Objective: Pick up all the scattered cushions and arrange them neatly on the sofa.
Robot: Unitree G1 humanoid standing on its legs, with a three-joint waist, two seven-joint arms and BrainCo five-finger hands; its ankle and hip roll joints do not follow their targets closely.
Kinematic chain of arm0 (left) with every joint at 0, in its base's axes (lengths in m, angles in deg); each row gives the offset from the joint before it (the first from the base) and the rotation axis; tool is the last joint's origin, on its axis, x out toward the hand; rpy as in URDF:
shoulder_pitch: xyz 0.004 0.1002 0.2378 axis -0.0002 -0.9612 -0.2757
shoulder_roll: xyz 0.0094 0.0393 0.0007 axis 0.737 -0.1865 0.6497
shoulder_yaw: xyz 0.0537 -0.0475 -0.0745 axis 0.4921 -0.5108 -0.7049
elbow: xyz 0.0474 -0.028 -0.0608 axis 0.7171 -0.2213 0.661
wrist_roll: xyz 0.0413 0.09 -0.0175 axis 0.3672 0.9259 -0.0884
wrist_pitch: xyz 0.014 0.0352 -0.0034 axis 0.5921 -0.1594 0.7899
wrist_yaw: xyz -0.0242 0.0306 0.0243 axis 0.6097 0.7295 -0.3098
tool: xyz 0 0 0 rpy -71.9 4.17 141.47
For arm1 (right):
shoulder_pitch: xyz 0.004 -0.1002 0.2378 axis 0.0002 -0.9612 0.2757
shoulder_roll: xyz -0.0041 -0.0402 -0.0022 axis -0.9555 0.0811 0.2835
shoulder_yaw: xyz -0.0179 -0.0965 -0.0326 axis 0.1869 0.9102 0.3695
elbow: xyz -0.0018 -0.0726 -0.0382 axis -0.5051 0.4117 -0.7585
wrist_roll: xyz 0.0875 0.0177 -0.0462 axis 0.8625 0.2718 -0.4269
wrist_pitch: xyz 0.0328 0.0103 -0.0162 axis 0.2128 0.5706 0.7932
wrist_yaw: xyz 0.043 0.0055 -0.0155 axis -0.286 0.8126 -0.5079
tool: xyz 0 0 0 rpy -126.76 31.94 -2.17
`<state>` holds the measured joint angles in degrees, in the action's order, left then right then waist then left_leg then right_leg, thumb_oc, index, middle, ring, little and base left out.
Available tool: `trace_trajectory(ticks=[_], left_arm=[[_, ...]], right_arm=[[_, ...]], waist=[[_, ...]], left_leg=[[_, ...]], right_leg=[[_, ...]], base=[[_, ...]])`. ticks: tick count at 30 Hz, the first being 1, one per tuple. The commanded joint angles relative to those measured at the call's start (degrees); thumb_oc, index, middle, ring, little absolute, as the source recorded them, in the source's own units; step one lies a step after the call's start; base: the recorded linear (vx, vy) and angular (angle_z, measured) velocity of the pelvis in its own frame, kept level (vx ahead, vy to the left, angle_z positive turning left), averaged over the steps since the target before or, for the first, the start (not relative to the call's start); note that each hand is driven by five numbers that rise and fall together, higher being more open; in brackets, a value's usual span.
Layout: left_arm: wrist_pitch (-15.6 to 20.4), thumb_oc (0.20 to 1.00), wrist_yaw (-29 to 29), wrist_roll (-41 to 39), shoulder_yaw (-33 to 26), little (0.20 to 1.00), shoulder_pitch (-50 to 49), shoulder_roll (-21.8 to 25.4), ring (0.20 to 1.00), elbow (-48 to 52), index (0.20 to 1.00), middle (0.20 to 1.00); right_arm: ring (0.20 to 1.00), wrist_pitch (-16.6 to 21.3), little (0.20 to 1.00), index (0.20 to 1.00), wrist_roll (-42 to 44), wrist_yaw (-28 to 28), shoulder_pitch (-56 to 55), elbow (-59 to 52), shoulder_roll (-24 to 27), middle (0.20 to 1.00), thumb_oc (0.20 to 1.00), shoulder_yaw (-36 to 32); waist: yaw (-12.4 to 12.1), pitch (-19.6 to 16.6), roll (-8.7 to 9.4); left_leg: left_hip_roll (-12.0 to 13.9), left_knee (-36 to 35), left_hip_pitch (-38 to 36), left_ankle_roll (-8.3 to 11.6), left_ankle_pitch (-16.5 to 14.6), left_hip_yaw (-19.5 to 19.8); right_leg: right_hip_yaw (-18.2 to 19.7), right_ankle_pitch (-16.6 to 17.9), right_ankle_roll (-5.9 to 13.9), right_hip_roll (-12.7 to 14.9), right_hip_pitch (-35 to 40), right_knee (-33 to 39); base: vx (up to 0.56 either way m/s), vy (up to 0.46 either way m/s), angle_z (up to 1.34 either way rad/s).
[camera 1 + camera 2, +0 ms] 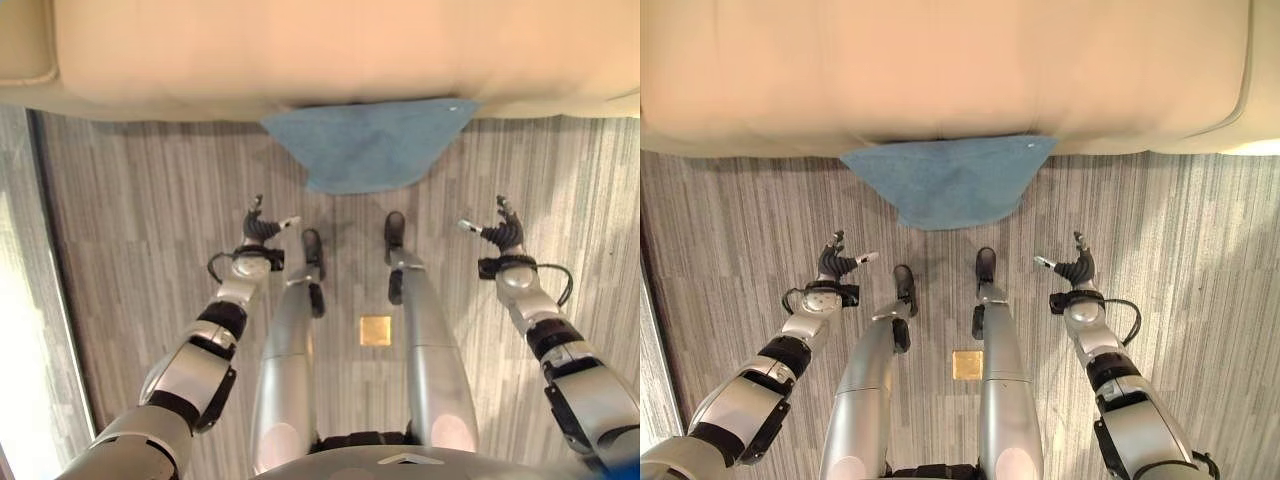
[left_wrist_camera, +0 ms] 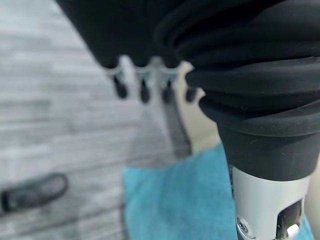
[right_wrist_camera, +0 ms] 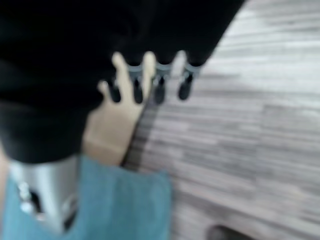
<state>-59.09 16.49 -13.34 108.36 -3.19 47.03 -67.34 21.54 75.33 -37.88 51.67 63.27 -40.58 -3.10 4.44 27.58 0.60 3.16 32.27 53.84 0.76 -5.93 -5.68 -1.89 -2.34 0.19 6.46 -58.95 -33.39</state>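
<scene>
Blue cloth (image 1: 367,145): one, lying on the grey wood-grain floor (image 1: 140,200), its far edge tucked against the base of the sofa front, midway along that front edge; one corner points out over the floor.

Beige sofa (image 1: 300,50): seat front runs across the far edge of the floor; a cushion seam shows at its left end.

Left hand (image 1: 262,228): raised above the floor, near and to the left of the cloth, apart from it; fingers loosely extended, thumb spread, holding nothing.

Right hand (image 1: 499,230): raised above the floor to the right of the cloth, apart from it; fingers relaxed, empty.

Small square brass floor plate (image 1: 376,331): set in the floor, on the near side of the cloth.
</scene>
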Motion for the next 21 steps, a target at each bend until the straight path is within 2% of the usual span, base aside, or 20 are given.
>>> trace_trajectory(ticks=[1,4,8,9,11,17,21], left_arm=[[2.2,1.000,-2.3,-1.3,0.1,1.000,-3.6,0.5,1.000,-0.4,1.000,1.000],[1.3,1.000,-3.5,-0.3,0.5,1.000,0.1,1.7,1.000,-1.6,1.000,1.000],[0.6,1.000,-4.2,-0.4,0.7,1.000,3.5,2.6,1.000,-3.2,1.000,1.000],[-0.1,1.000,-4.4,-0.4,0.8,1.000,6.5,4.2,1.000,-4.2,1.000,1.000],[-0.3,1.000,-4.9,-0.6,0.9,1.000,8.6,5.5,1.000,-4.1,1.000,1.000],[0.4,1.000,-4.2,-3.0,1.3,1.000,13.9,8.3,1.000,-3.3,1.000,1.000],[2.4,1.000,-1.8,-8.1,2.8,1.000,17.9,9.1,1.000,0.4,1.000,1.000]], right_arm=[[1.000,2.3,1.000,1.000,1.1,-3.1,-5.5,-1.4,1.5,1.000,1.000,1.3],[1.000,2.6,1.000,1.000,0.9,-4.7,-0.9,-1.7,2.3,1.000,1.000,2.2],[1.000,3.0,1.000,1.000,1.7,-6.0,2.7,-2.1,2.9,1.000,1.000,2.4],[1.000,3.0,1.000,1.000,2.3,-6.6,5.9,-2.6,3.8,1.000,1.000,2.7],[1.000,3.1,1.000,1.000,2.6,-7.1,7.7,-3.2,4.3,1.000,1.000,2.8],[1.000,3.0,1.000,1.000,3.5,-6.7,12.2,-2.2,5.7,1.000,1.000,3.6],[1.000,3.2,1.000,1.000,5.5,-4.5,16.6,-1.4,6.9,1.000,1.000,5.4]], waist=[[0.6,-9.5,-1.90],[0.9,-9.7,-2.26],[1.2,-9.8,-2.34],[1.6,-9.5,-2.44],[1.8,-9.3,-2.51],[2.3,-8.7,-2.85],[2.3,-8.7,-3.21]], left_leg=[[0.8,-3.7,2.4,3.64,4.1,2.6],[1.1,0.5,8.7,3.63,3.2,2.5],[1.1,2.8,12.8,3.62,2.8,2.4],[1.2,3.6,15.7,3.55,2.7,2.3],[1.1,3.9,17.6,3.45,2.6,2.3],[1.0,5.6,22.0,2.91,2.0,1.8],[0.3,5.5,25.0,2.03,1.6,1.4]], right_leg=[[3.4,-2.2,4.06,-0.3,-2.1,-3.6],[4.0,-3.0,3.84,-0.8,-8.1,-7.2],[4.4,-3.1,3.72,-1.0,-12.5,-9.3],[4.9,-3.1,3.74,-1.4,-15.7,-10.1],[5.2,-3.0,3.90,-1.7,-17.5,-10.3],[6.1,-3.1,4.17,-2.2,-21.9,-11.6],[6.9,-2.9,4.57,-2.7,-25.0,-11.6]], base=[[0.00,-0.025,0.08],[0.00,-0.020,0.03],[0.01,-0.032,-0.05],[0.01,-0.035,-0.03],[0.01,-0.022,-0.04],[0.02,-0.011,-0.04],[0.04,-0.017,-0.06]])
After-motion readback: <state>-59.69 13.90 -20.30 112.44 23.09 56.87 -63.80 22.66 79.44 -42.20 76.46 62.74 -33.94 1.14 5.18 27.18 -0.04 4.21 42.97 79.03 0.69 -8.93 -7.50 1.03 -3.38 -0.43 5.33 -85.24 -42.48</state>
